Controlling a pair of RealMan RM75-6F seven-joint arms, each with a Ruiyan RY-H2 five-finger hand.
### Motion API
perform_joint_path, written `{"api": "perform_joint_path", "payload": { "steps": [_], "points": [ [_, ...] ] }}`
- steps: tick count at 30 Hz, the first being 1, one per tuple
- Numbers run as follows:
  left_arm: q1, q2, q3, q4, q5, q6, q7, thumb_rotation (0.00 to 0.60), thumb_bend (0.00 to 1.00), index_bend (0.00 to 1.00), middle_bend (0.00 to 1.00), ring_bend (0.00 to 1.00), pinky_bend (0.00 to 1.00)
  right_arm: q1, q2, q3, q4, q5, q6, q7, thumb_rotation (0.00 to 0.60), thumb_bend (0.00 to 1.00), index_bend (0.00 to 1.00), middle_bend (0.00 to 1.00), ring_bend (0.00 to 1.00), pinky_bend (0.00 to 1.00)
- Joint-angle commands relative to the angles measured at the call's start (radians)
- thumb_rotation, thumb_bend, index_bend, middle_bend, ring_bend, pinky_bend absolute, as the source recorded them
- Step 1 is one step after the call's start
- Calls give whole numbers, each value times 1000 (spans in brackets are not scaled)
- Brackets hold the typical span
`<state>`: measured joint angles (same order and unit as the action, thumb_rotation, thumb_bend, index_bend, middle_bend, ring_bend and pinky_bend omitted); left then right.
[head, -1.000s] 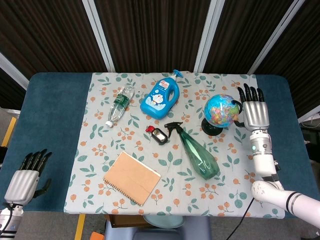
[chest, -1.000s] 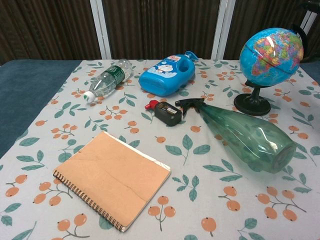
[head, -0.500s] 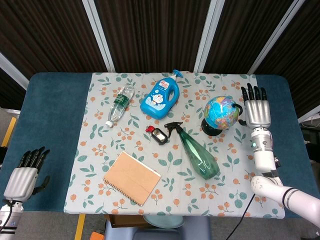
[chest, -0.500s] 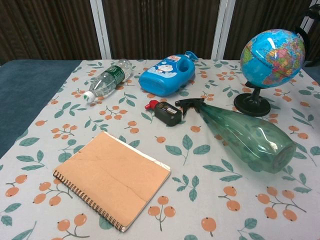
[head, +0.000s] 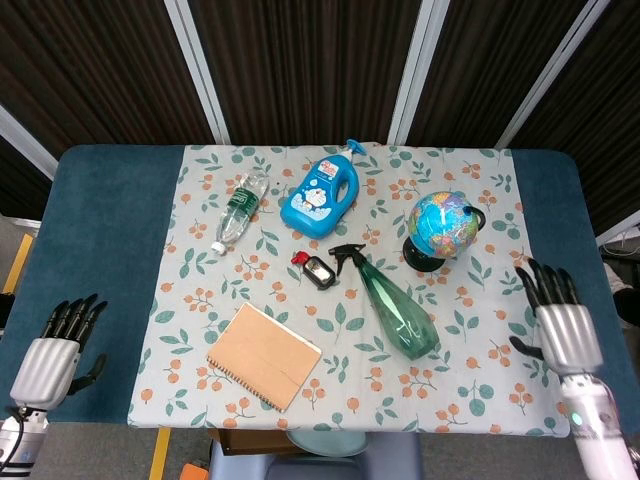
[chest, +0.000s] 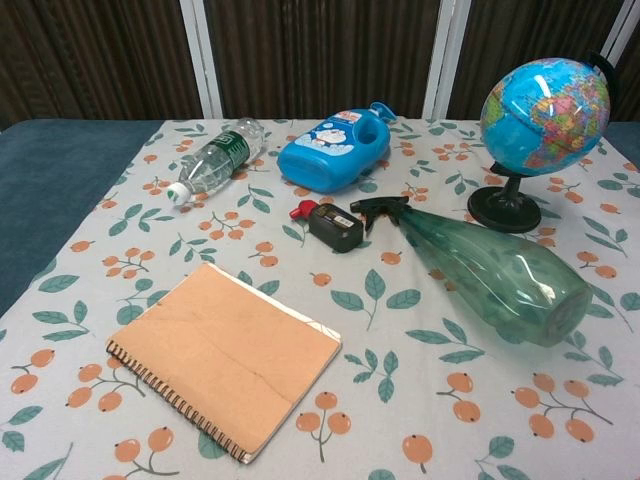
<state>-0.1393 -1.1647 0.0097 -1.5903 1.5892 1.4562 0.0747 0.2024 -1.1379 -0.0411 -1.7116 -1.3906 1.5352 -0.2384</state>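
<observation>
A small globe (head: 443, 224) (chest: 543, 104) stands upright on its black base at the right of the floral cloth (head: 250, 300). My right hand (head: 562, 325) hovers open at the table's front right corner, well away from the globe, holding nothing. At the front left edge my left hand (head: 52, 355) is also open and empty. Neither hand shows in the chest view. A green spray bottle (head: 392, 303) (chest: 490, 268) lies on its side left of the globe. A tan spiral notebook (head: 264, 355) (chest: 222, 357) lies near the front.
A blue detergent bottle (head: 322, 190) (chest: 335, 150) and a clear water bottle (head: 240, 209) (chest: 212, 159) lie at the back. A small black device with a red tip (head: 315, 268) (chest: 329, 223) rests mid-cloth. Blue table surface (head: 110, 230) flanks the cloth.
My right hand has drawn back from beside the globe to the table's front right corner. The globe stays upright in place. The left hand has barely moved.
</observation>
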Motion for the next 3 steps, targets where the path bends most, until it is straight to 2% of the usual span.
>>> {"api": "perform_joint_path", "payload": {
  "steps": [1,3],
  "points": [
    [2,3,1,-2,11,11,-8,600,430,0,0,0,59,-100,21,-76,61,-112,84,156,600,221,0,0,0,0],
    [3,3,-2,-3,12,16,-12,600,430,0,0,0,59,-107,13,-58,74,-101,85,162,600,221,0,0,0,0]
  ]
}}
